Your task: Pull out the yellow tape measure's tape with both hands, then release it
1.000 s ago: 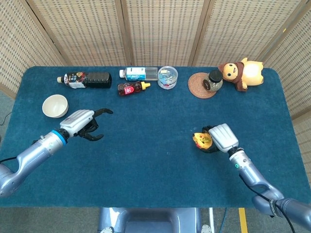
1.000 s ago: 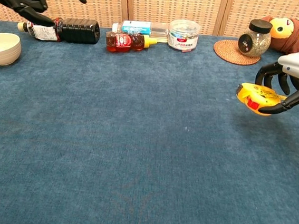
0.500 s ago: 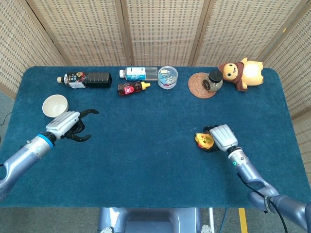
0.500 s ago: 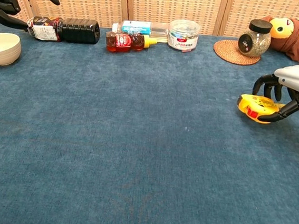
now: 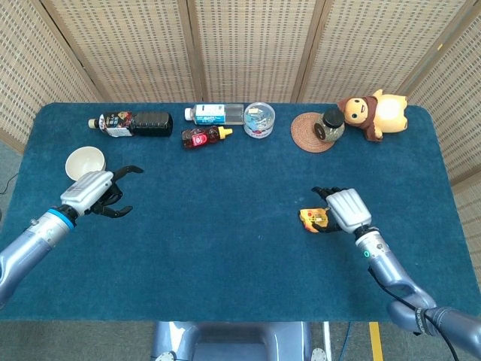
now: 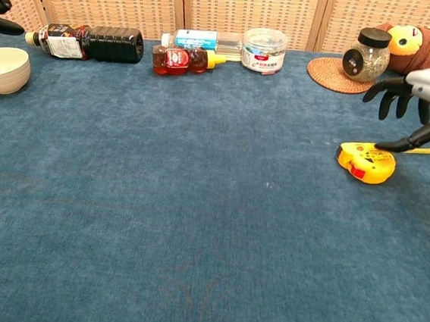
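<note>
Now tape measure (image 6: 366, 161) on table; right robot hand (image 6: 415, 104) spread, left robot hand (image 5: 96, 192) spread, empty.

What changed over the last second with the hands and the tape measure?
The right hand let go of the yellow tape measure and lifted off with fingers spread; it now lies on the table. The left hand, open, drew back toward the bowl. Back-row items stayed put.

The tape measure (image 6: 366, 161) sits on the table (image 5: 225, 226) just left of the right hand (image 5: 346, 210), whose spread fingers hover right over it. The bowl (image 5: 84, 163) is just behind the left hand (image 5: 90, 192). Further back from the left hand there's a bottle (image 5: 129, 122) lying down. Way behind the right hand: a jar (image 5: 331, 124) on a coaster (image 5: 307, 138), with a plush toy (image 5: 373, 113) to its right.
</note>
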